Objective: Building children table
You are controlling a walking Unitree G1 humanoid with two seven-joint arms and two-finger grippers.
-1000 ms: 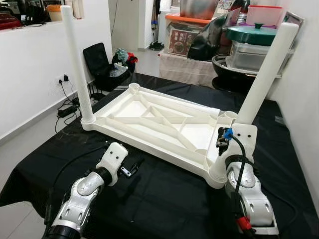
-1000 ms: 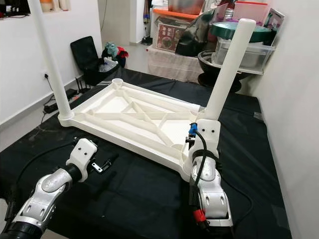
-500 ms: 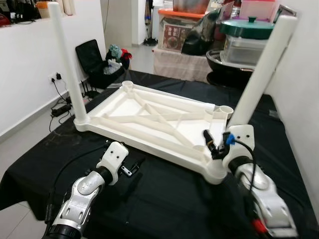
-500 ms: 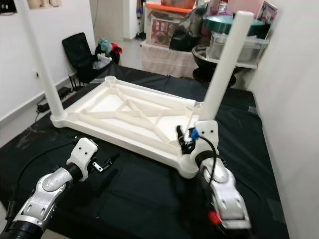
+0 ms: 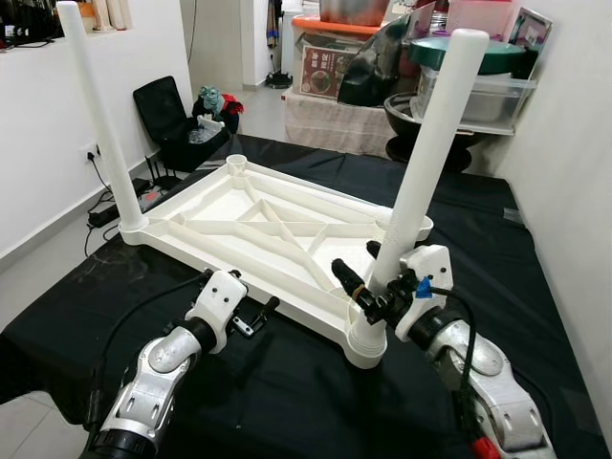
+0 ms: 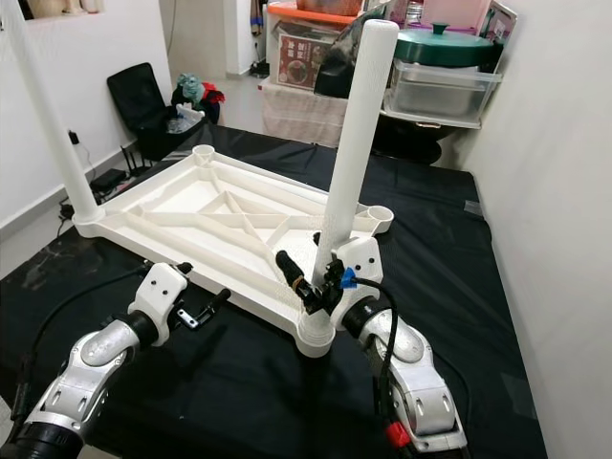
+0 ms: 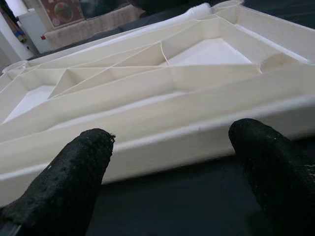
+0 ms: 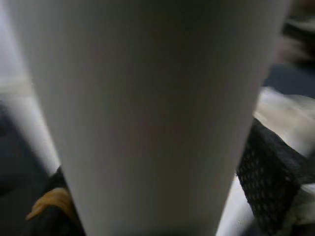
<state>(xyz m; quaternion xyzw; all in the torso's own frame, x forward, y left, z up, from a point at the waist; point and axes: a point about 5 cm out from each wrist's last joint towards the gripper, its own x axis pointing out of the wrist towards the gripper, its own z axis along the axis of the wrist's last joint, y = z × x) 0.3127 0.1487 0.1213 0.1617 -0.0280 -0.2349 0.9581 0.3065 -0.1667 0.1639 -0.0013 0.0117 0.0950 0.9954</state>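
Note:
The white table top [image 5: 251, 222] lies upside down on a black cloth. One white leg [image 5: 94, 124] stands in its near left corner. A second leg [image 5: 428, 163] stands in the near right corner socket [image 5: 367, 342], leaning a little to the right. My right gripper [image 5: 356, 258] is shut on this leg just above the socket, one finger in front and one behind; in the right wrist view the leg [image 8: 147, 113] sits between the pads [image 8: 275, 182]. My left gripper [image 5: 239, 292] hangs open over the cloth, just short of the table top's near rim [image 7: 162, 147], nothing between its fingers [image 7: 64, 177].
Two sockets hold no leg: back left [image 6: 203, 151] and back right [image 6: 381, 212]. A black chair [image 5: 172, 115] and floor cables [image 5: 105, 212] are at the left. Storage boxes and a lidded pot [image 5: 483, 72] crowd the rear. A white wall [image 5: 574, 191] runs close on the right.
The camera has shifted. My right gripper has swung from the right side of the leg round to the leg's base, its fingers now pointing left around it. My left arm has hardly moved.

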